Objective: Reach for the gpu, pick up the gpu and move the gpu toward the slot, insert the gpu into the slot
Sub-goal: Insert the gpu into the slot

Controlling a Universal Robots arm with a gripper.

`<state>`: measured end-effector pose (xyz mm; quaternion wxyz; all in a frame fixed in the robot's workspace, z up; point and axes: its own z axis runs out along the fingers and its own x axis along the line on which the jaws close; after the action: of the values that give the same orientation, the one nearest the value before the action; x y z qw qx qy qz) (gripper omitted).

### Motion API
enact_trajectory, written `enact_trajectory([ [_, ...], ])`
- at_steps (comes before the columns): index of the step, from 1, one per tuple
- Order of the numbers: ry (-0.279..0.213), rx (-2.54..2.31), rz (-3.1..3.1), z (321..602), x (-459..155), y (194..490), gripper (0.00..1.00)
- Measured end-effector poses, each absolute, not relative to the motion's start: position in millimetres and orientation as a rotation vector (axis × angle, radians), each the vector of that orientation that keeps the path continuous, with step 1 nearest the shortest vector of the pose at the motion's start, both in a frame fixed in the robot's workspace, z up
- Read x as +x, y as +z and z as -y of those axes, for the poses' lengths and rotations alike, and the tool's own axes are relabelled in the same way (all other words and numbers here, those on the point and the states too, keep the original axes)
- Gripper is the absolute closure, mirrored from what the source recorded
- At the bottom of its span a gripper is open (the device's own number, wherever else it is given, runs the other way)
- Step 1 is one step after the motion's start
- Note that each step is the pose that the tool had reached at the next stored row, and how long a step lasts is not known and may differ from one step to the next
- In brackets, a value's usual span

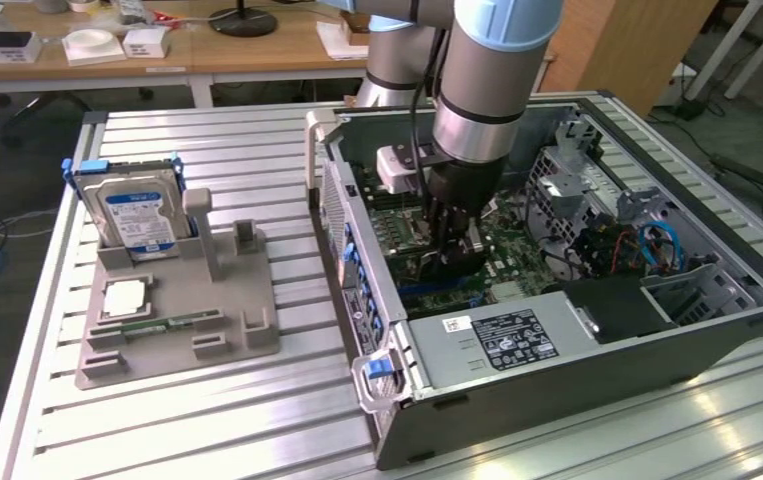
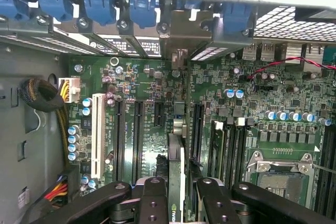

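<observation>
You have one gripper (image 2: pixel 177 205) down inside the open computer case (image 1: pixel 555 395), its two black fingers (image 2: pixel 152 200) closed on the one card (image 2: pixel 177 156), one finger on each face. The card stands on edge between the jaws and runs straight ahead of them to the case's rear wall, over the green board (image 2: pixel 155 148). You cannot tell which slot lies under it. Several long black slots (image 2: pixel 139 135) show uncovered: two off one jaw, more off the other. One white slot (image 2: pixel 97 135) sits beyond the pair, one silver socket (image 2: pixel 281 174) on the other side. Well away from the jaws, outside the case, one hard drive (image 1: pixel 138 212) stands in one grey holder (image 1: pixel 154 365)
</observation>
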<state>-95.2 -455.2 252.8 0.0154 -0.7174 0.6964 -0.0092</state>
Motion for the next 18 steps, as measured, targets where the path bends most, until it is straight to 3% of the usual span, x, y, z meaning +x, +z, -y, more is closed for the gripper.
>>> enact_trajectory([
  [18,-0.029,-2.231,-2.168,457.3,-95.2,252.9,0.74],
])
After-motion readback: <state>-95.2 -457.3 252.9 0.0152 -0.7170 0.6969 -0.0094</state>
